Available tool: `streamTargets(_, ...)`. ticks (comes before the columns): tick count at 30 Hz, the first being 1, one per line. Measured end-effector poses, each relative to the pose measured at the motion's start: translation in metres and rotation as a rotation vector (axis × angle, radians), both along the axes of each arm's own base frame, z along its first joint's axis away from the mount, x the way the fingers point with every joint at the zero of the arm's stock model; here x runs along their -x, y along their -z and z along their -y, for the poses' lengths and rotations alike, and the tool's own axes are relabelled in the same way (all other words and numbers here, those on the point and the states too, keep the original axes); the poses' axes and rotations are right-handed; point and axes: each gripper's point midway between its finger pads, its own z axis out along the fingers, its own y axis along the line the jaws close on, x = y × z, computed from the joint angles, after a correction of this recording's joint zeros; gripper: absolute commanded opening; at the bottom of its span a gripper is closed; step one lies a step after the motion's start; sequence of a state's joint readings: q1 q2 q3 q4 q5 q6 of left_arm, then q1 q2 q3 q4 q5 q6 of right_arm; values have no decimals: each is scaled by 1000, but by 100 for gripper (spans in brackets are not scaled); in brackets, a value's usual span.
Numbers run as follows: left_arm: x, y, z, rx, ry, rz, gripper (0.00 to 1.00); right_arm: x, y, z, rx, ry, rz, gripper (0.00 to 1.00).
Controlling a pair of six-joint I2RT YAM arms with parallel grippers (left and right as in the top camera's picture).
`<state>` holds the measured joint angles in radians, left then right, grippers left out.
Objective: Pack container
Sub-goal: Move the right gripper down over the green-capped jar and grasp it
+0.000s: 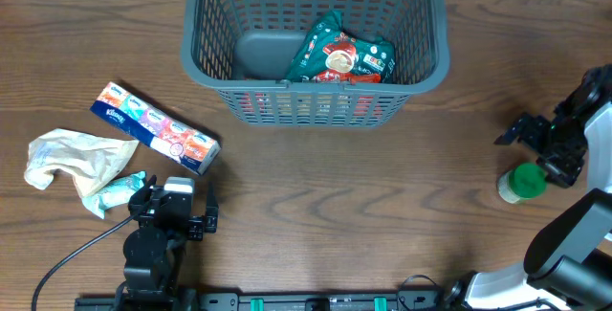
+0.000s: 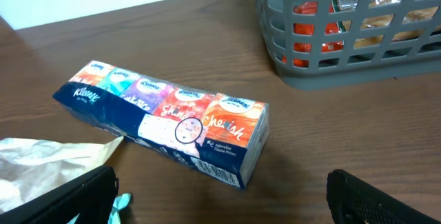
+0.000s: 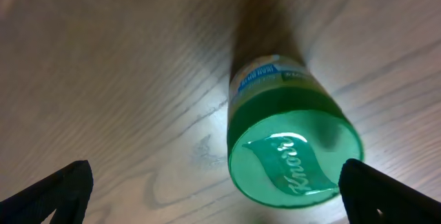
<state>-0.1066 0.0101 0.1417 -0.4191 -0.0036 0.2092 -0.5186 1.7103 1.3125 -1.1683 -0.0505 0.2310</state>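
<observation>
**Hovering wide-open over the green jar, with the basket well away from both claws**

Your right claw (image 3: 220,193) has its jaws spread wide. In its wrist view the two dark fingertips (image 3: 58,189) sit at the lower corners of the frame. The green-lidded jar (image 3: 296,158) stands upright below them, in the gap but nearer the right-hand finger. You cannot tell from here whether that finger touches the lid. The lid reads "Knorr". From overhead, the jar (image 1: 521,182) is just beside the right claw (image 1: 545,144).

Your left claw (image 2: 220,203) is also spread wide and grips nothing. Just ahead of its fingers, the tissue pack (image 2: 172,117) lies flat and slanted on the wooden table (image 2: 310,134). A crumpled pale wrapper (image 2: 48,158) sits off the left finger, with a small teal item (image 2: 120,207) right at that fingertip.

The container (image 2: 344,52) is farther ahead of the left claw and to its right, past the tissue pack. From the right claw it lies well apart, ahead and to the left. Overhead, the container (image 1: 316,100) holds a green-and-red snack bag (image 1: 344,57).
</observation>
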Motion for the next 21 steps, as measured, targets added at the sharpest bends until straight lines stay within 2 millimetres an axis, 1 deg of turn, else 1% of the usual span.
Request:
streamTargets(6,0,0,0,0,0,0,98,5,9,-3,-7,8,-15,99)
streamTargets(14,0,0,0,0,0,0,98,4,10,-1,-1,12,-13,99)
streamTargets(21,0,0,0,0,0,0,99,13,10,6,24,59,-45,99)
